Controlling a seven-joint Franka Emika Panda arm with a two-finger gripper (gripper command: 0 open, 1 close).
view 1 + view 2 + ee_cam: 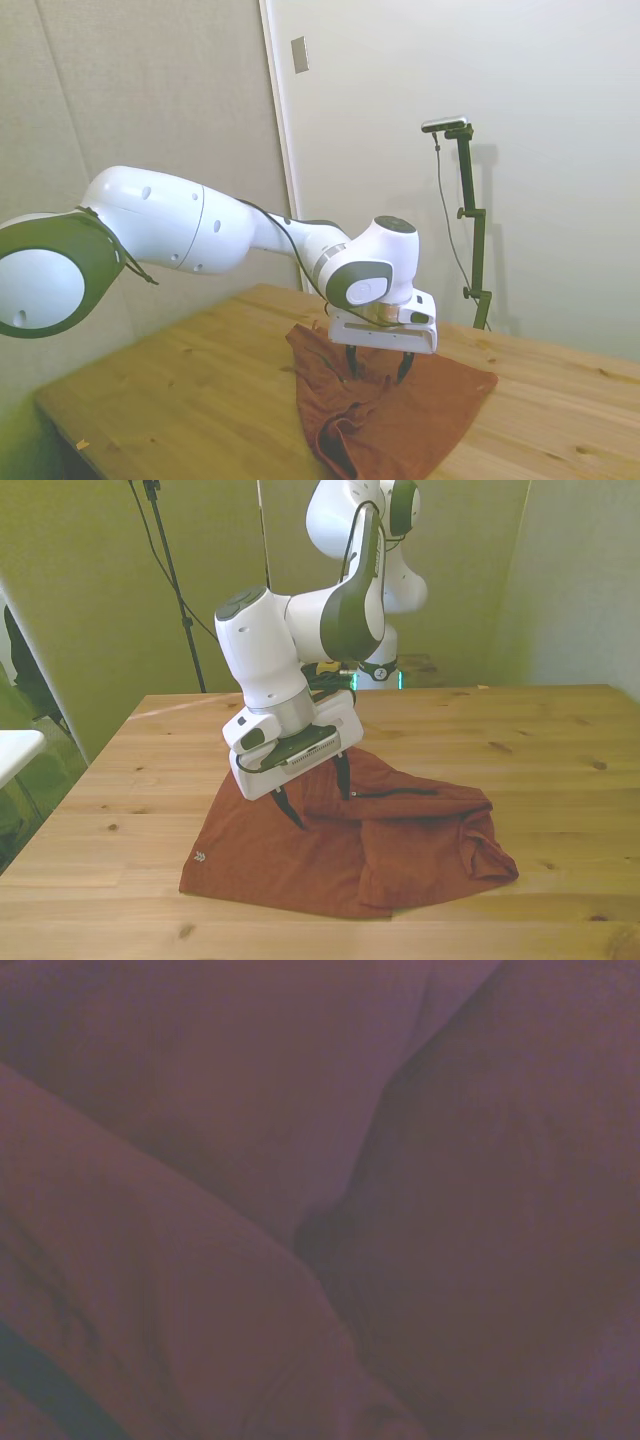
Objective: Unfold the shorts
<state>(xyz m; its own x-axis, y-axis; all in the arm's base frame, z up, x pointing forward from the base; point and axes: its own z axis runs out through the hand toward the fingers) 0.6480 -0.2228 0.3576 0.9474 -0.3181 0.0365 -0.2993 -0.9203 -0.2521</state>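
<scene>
The shorts (350, 855) lay on the wooden worktop (560, 750), near the middle, and they were much bigger than the gripper (318, 798). They were not flat. One part was folded over another, and the cloth was bunched in a lump on the front view's right. The side on the front view's left lay smoother, with a tiny pale mark near its corner. The gripper (378, 368) was down low over the shorts, and its jaws stood wide apart with their tips at the cloth, on either side of a fold. Nothing was held between them. It was hard to tell if the tips pressed into the cloth or only touched it. In the wrist view there was only blurry cloth (200, 1140) with a dark crease running through it. It looked like the arm was getting ready to pinch the top layer, so the job seemed barely started. A few things could go wrong. If the jaws closed too deep, they could pinch both layers, and then the fold would lift up whole and not open. If they closed too high, the soft cloth could slip out. If the arm pulled too far, the whole shorts could slide across the smooth wood, maybe toward the near edge.
</scene>
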